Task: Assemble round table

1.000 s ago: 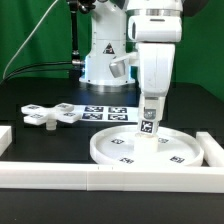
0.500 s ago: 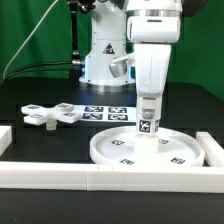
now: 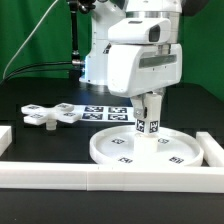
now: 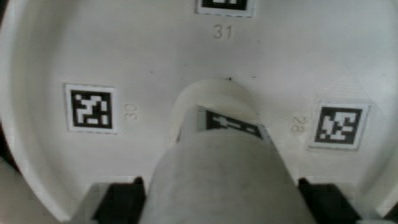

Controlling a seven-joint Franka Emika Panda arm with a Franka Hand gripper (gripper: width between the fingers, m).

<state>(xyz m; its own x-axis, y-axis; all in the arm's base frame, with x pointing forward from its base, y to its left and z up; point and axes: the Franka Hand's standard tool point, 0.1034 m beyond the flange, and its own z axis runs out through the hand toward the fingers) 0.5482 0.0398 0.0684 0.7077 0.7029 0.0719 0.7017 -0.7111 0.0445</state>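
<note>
The large round rimmed disc (image 3: 118, 152) lies flat on the black table, at the front towards the exterior view's right. The short cylinder leg (image 3: 148, 127) stands upright at its middle, its foot touching the disc. My gripper (image 3: 148, 117) is shut on the leg from above. In the wrist view the leg (image 4: 221, 140) fills the centre, the disc (image 4: 151, 60) with its tags lies beneath it, and my dark fingers (image 4: 121, 200) press on both sides of the leg. The flat cross-shaped piece (image 3: 50, 113) lies apart at the exterior view's left.
The marker board (image 3: 100, 111) lies behind the disc. Long white border bars run along the front (image 3: 90, 178), at the exterior view's right (image 3: 212, 148) and at its left (image 3: 5, 135). The arm's base (image 3: 100, 60) stands behind.
My hand has turned about its upright axis after closing on the leg. The leg stays at the disc's middle. The disc and the cross-shaped piece have not moved.
</note>
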